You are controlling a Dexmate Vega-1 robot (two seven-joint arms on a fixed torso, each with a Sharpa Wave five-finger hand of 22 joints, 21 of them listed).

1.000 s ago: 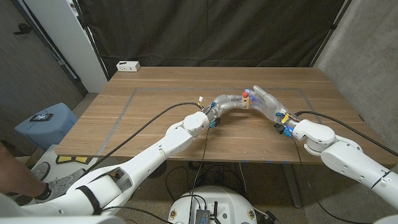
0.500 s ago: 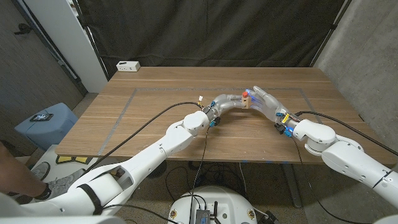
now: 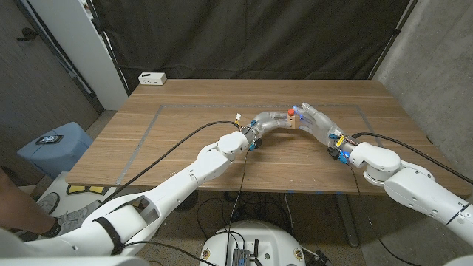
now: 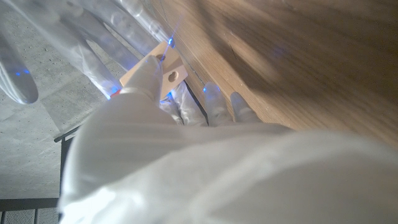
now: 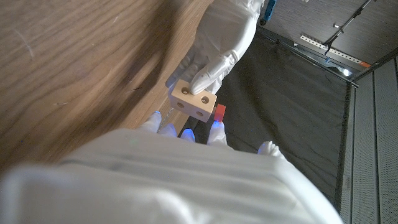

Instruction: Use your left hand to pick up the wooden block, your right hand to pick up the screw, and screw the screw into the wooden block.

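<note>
Black curtains hang behind the broad brown wooden table (image 3: 185,140), where both white arms meet just right of its middle. Up off the tabletop, the left hand (image 3: 272,122) pinches the small pale wooden block with 2 round holes (image 5: 194,99), its fingertips closed on the block's top and far side. The right hand (image 3: 319,122) sits directly opposite, fingers reaching toward the block, and the small red-headed screw (image 5: 220,112) shows just beside the block at those fingertips. It is held in the block, not between them. In the right wrist view the block's long axis runs crosswise to that hand and its holed face looks back at the fingers, so the screw's head lies just off 1 end of the block, its shaft already set in a hole in that end.
</note>
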